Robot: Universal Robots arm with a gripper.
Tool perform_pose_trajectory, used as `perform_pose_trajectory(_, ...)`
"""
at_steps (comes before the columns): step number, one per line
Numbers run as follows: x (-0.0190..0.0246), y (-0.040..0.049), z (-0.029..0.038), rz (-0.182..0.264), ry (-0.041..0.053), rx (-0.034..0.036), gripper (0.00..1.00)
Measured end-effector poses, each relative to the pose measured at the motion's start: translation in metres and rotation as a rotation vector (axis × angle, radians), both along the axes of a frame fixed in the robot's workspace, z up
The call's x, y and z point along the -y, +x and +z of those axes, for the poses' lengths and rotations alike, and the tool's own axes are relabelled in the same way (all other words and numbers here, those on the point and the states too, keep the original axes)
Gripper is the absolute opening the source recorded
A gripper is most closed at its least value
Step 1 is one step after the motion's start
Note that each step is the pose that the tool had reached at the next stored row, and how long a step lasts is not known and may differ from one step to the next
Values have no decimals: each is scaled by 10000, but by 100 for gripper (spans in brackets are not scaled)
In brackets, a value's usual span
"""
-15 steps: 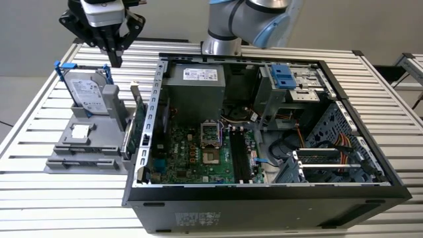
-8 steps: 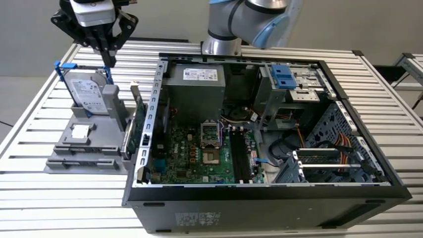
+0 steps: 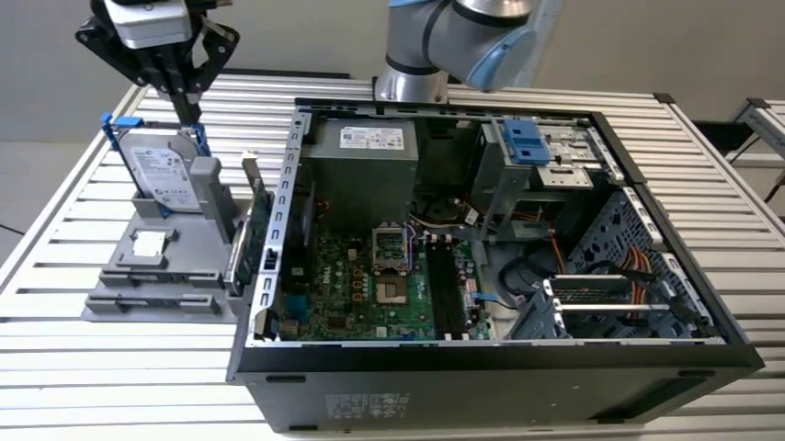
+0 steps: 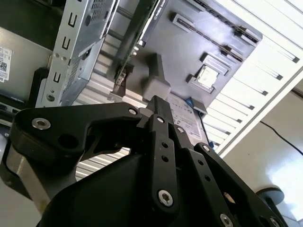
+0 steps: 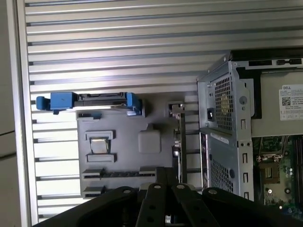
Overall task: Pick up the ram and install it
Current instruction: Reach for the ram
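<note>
Gripper (image 3: pixel 187 108) sits at 11 o'clock in the exterior view, fingers pinched together and apparently empty. Ram (image 5: pixel 118 174) looks slotted in the grey fixture (image 5: pixel 123 158). Risks: we clip the hard drive (image 3: pixel 165 170) directly below, and closed fingers can't straddle the stick.

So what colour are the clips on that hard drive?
Bright blue. The clips on the hard drive show best in the first wrist view.
</note>
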State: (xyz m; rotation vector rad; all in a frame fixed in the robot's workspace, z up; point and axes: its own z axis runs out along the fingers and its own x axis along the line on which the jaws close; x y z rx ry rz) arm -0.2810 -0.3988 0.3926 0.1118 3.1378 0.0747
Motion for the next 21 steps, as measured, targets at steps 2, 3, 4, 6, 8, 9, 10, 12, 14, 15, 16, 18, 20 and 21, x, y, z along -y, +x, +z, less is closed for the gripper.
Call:
perform_pose_trajectory(2,0,-32,0,0,0,-1,0)
perform_pose_trajectory(3,0,-48,0,0,0,0,0)
perform_pose_trajectory(4,0,-64,0,0,0,0,0)
perform_pose_trajectory(6,0,-96,0,0,0,-1,0)
perform_pose_trajectory(8,0,-129,0,0,0,-1,0)
perform_pose_trajectory(9,0,-146,0,0,-1,-1,0)
perform_pose_trajectory(10,0,-165,0,0,0,0,0)
perform_pose_trajectory(12,0,-200,0,0,0,0,0)
perform_pose_trajectory(14,0,-232,0,0,0,0,0)
perform_pose_trajectory(15,0,-246,0,0,0,-1,0)
perform_pose_trajectory(16,0,-262,0,0,0,-1,0)
perform_pose_trajectory(18,0,-292,0,2,0,-1,0)
perform_pose_trajectory(20,0,-320,0,6,0,-1,0)
perform_pose_trajectory(21,0,-335,0,9,-1,-1,0)
